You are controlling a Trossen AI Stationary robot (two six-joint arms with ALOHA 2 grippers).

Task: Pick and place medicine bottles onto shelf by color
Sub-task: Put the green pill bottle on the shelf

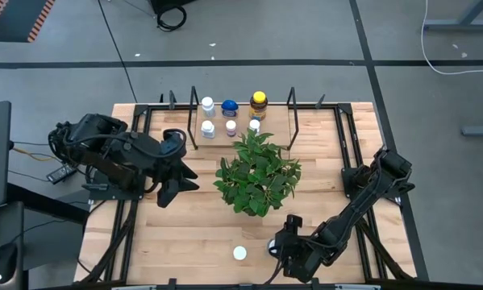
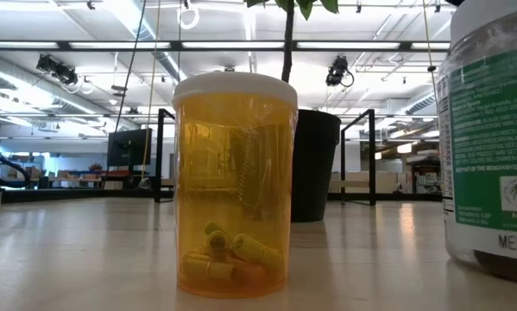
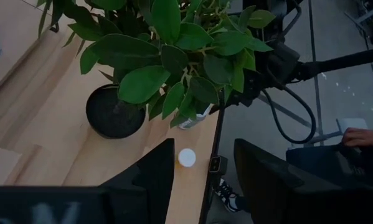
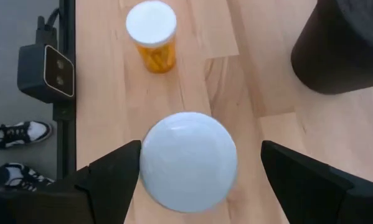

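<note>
A white-capped bottle with a green label stands on the table near its front edge; it also shows at the right of the low view. My right gripper is open, with one finger on either side of this bottle's cap, and it shows in the high view. An amber bottle with a white cap stands just left of it. It also shows in the low view. The black wire shelf at the far edge holds several bottles, among them a blue one and an amber one with a yellow cap. My left gripper is open and empty, left of the plant.
A leafy potted plant in a black pot stands mid-table between the shelf and the front bottles. A black box sits at the table's front edge. A person's hand and shoes show beyond the table's front.
</note>
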